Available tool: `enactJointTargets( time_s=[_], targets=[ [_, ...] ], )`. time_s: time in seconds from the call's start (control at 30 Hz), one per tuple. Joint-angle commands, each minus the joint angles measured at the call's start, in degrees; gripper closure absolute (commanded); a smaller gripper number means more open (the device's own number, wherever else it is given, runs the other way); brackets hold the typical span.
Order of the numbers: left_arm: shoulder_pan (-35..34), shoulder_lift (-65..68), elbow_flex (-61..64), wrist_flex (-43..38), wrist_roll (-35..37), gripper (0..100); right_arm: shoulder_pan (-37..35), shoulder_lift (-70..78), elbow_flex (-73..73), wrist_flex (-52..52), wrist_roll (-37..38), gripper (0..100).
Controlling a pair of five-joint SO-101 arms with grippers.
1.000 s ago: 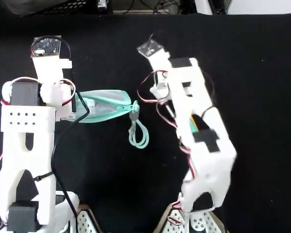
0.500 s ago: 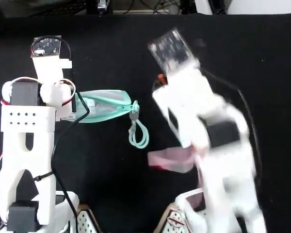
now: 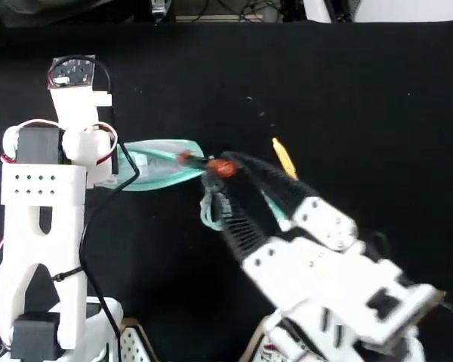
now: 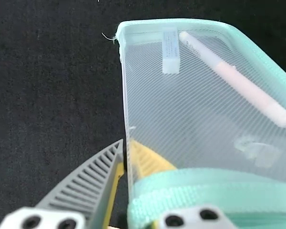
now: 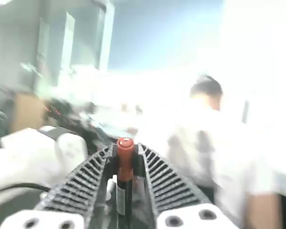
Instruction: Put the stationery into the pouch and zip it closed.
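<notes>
Looking down over the black desk (image 3: 362, 90), I see the mint mesh pouch (image 3: 162, 167) held up off the desk left of the middle, with its long side running across the desk. The left end effector (image 3: 122, 172) pinches the pouch at the end nearer the left edge. From that arm's wrist camera, the left end effector (image 4: 125, 148) has its grey finger (image 4: 86, 191) on one side of the pouch (image 4: 190, 124) wall and its yellow finger under the mesh, narrow on the fabric. Through the mesh I make out a small white eraser-like block (image 4: 170, 50) and a pink pen (image 4: 248, 88) already inside.

The right arm comes in from the near right corner. Its right end effector (image 3: 217, 175) sits at the pouch's other end, closed on a red-capped pen (image 3: 223, 167) whose far tip reaches the pouch's opening. I cannot tell whether that tip is inside. On the right wrist camera, the right end effector (image 5: 125, 155) grips the red-capped pen (image 5: 125, 160) upright between its ribbed fingers.

The pouch's wrist loop (image 3: 205, 213) trails toward the near edge, partly under a black finger. A slim yellow item (image 3: 285, 157) lies on the desk just right of the end effector.
</notes>
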Motion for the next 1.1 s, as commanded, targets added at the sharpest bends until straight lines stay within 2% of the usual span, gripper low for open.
enactJointTargets(
  time_s=[0.0,0.1,0.27,0.43,0.53,0.73,1.0,1.07],
  targets=[
    [-0.66,0.35,0.22,0.35,0.44,97,-5.89,-0.48,8.4,-11.96,0.09,98.5],
    [-0.66,0.35,0.22,0.35,0.44,97,-6.24,-0.48,14.02,-16.0,0.09,98.5],
    [-0.66,0.35,0.22,0.35,0.44,97,-4.22,-0.48,20.53,-16.62,0.35,98.5],
    [-0.66,0.35,0.22,0.35,0.44,97,0.7,-0.48,26.59,-16.44,6.15,98.5],
    [-0.66,0.35,0.22,0.35,0.44,97,1.14,-0.48,28.62,-14.51,9.32,97.9],
    [-0.66,0.35,0.22,0.35,0.44,97,0.62,-0.48,16.4,1.05,4.57,79.0],
    [-0.66,0.44,0.22,0.18,0.44,97,1.49,-0.48,-3.21,14.33,3.69,78.4],
    [-0.66,0.44,0.22,0.18,0.44,97,5.54,-0.57,-4.7,14.95,3.69,78.7]
  ],
)
